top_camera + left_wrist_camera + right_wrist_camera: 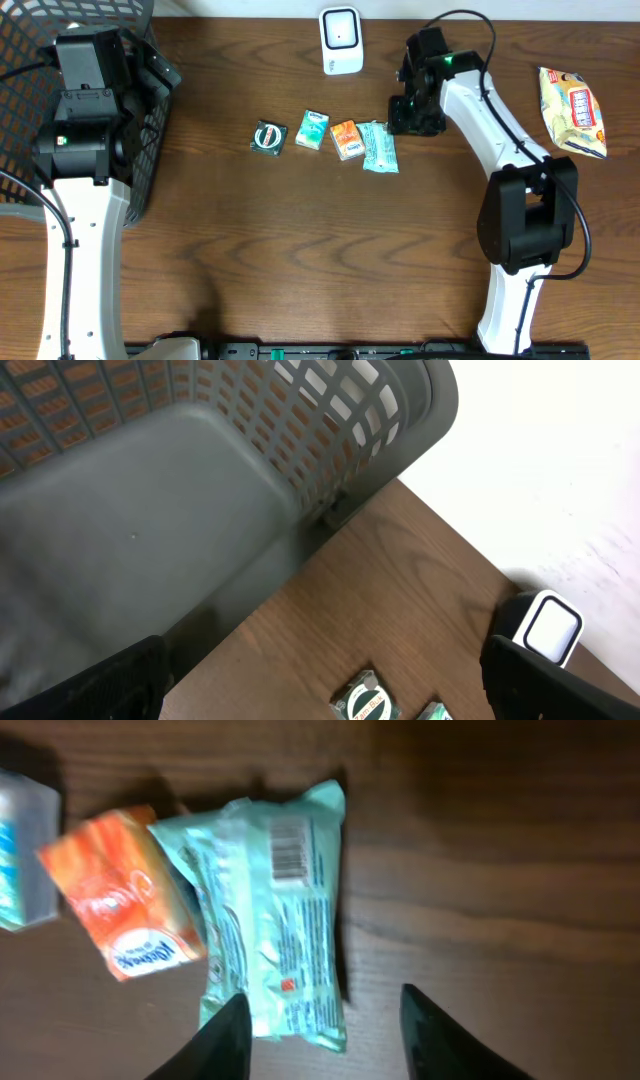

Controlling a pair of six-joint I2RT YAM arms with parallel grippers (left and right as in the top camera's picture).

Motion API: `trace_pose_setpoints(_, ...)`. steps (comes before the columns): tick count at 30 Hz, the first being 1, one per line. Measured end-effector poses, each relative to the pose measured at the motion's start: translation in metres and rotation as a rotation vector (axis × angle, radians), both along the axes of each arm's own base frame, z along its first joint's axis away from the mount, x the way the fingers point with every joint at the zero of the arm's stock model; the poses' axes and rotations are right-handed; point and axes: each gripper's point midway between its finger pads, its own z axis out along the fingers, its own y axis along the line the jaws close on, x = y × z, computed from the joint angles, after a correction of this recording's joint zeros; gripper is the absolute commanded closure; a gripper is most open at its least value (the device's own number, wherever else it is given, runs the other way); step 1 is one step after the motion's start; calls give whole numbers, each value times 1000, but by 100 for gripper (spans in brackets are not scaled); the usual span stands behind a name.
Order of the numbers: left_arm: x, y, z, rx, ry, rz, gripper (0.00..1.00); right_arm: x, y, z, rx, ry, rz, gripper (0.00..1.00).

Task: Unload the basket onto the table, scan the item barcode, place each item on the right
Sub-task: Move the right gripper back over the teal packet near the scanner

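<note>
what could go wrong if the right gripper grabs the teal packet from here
The orange packet lies right against the teal packet, so the right gripper may catch or drag both. One finger sits over the packet's edge, not clear of it, so closing could crumple the soft wrapper or slip off. The barcode faces up; a fold could hide it from the scanner.

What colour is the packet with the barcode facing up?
Pale mint green packet; clearest in the right wrist view.
</note>
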Motion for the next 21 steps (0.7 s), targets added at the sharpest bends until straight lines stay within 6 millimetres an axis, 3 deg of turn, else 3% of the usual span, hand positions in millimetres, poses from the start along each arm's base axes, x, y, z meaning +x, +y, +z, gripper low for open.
trace_pose_setpoints(9,0,0,0,0,0,0,2,-19,4,-35,49,59,4,58)
trace_pose_setpoints(12,0,0,0,0,0,0,2,-21,7,-43,96,62,4,69)
trace_pose_setpoints(21,0,0,0,0,0,0,2,-20,-1,-51,312,72,-19,68)
